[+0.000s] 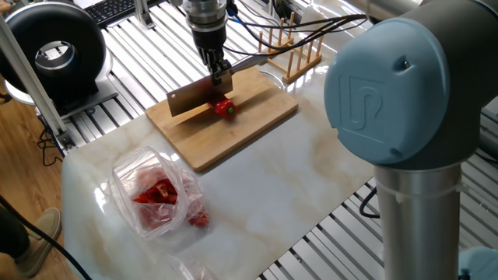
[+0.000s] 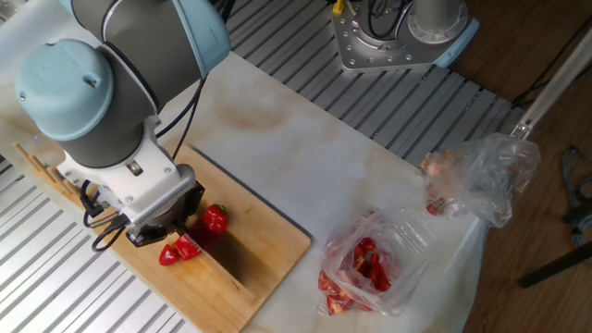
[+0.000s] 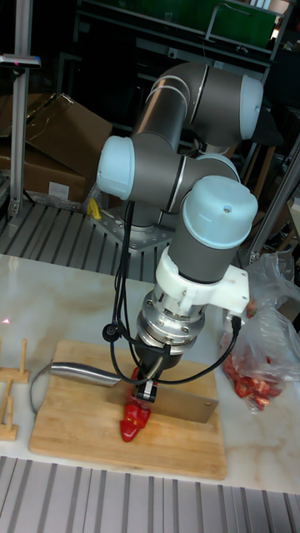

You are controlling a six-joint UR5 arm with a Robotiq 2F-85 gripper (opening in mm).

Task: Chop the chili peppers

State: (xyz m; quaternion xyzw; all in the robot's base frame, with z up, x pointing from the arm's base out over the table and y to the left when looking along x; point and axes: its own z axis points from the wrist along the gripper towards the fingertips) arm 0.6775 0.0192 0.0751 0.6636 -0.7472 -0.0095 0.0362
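Fingers of the two-finger gripper (image 1: 221, 72) are clenched on the steel cleaver (image 1: 194, 98) with its broad rectangular blade. The glossy red chili pepper (image 1: 225, 107) lies on the pale wooden cutting board (image 1: 233, 134), directly under the blade. Its long axis seems to run across the blade edge, one part showing on each side in the other fixed view.

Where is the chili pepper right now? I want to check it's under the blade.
The chili pepper lies on the wooden cutting board, directly beneath the cleaver held by the gripper; in the other fixed view it shows on both sides of the blade.
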